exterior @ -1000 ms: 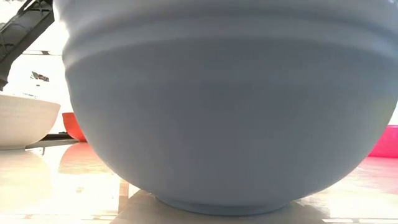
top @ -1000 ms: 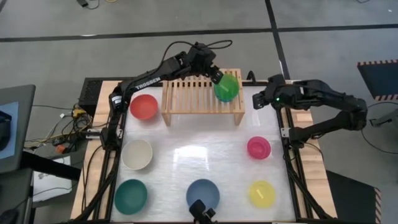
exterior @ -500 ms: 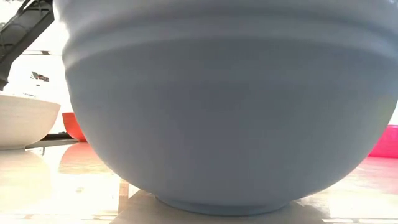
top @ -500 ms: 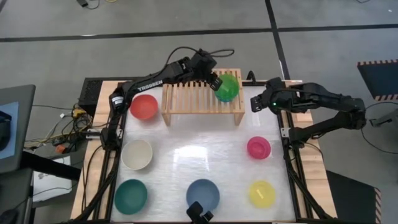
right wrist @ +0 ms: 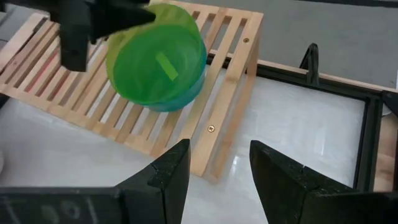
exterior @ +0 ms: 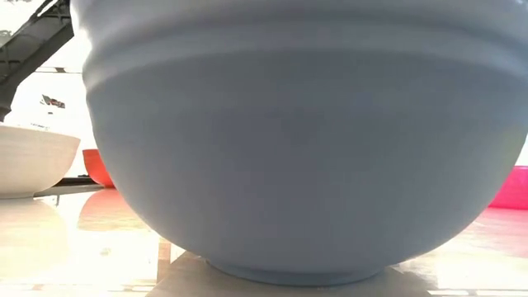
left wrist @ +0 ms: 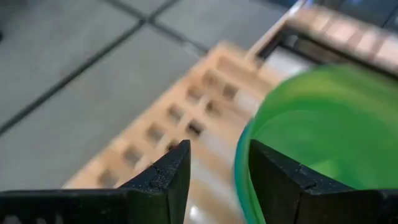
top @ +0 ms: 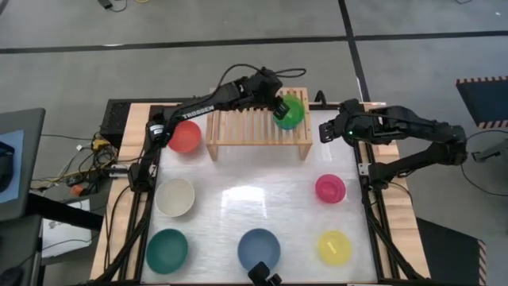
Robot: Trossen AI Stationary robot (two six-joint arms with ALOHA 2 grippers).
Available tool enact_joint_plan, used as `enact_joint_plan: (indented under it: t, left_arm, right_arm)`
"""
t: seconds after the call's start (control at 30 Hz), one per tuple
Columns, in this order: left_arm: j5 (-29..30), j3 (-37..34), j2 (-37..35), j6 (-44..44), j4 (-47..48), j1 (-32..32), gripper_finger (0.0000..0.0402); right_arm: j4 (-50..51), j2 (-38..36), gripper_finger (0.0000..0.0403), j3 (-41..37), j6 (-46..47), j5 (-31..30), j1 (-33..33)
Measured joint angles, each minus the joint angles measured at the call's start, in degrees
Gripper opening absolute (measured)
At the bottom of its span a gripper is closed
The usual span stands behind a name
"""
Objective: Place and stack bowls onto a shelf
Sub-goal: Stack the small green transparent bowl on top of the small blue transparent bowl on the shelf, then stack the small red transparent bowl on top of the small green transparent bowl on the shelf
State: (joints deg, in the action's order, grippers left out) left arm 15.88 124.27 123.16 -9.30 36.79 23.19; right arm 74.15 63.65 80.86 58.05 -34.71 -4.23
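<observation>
The lime green bowl (top: 290, 111) (right wrist: 155, 56) sits nested in the cyan bowl (right wrist: 180, 99) on the right end of the light-wood shelf (top: 246, 123) (right wrist: 74, 93). My left gripper (top: 279, 105) (left wrist: 219, 180) reaches over the shelf to the bowl's left rim and is open. My right gripper (top: 322, 129) (right wrist: 219, 180) hovers open beside the shelf's right leg. On the table stand the red (top: 184, 136), cream (top: 175, 197), dark green (top: 167, 249), blue (top: 259, 248), magenta (top: 330, 188) and yellow (top: 334, 247) bowls. My left gripper is open astride the left rim (left wrist: 241, 168) of the nested lime green and cyan bowls, one finger (left wrist: 280, 180) over the green inside and one (left wrist: 168, 180) outside above the slats. It comes slanting down from the table's left. Whether either finger touches the rim, I cannot tell.
The blue bowl (exterior: 305, 140) stands right before the low camera and blocks most of that view; the cream (exterior: 33, 161), red (exterior: 97, 167) and magenta (exterior: 510, 188) bowls peek past it. The shelf's left and middle slats (top: 238, 119) are bare. The table's middle (top: 254, 195) is free.
My left arm has come down over the shelf's right end toward the lime green bowl, which already sat in the cyan bowl. The bowls have stayed where they were.
</observation>
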Motion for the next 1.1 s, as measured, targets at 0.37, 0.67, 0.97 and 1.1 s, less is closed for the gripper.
enact_joint_plan:
  t: [0.37,0.67,0.97,1.1]
  left_arm:
    - [-0.21,0.68,-1.67,-0.42,-0.13,-0.2,0.0143]
    - [-7.89,3.93,-8.12,-0.87,2.5,-1.6,0.0143]
    - [-7.74,3.69,-10.15,1.11,8.57,-7.07,0.0142]
    - [-7.69,3.69,-10.15,2.74,5.94,-9.81,0.0135]
  right_arm:
    - [0.19,-0.01,0.0192,0.0,0.06,-0.02,-0.02]
    - [4.06,0.28,0.0192,-7.79,3.57,8.27,0.45]
    - [-0.26,0.03,0.0192,-27.44,12.89,21.72,7.21]
    - [-7.15,0.05,0.0192,-36.08,13.81,24.89,8.18]
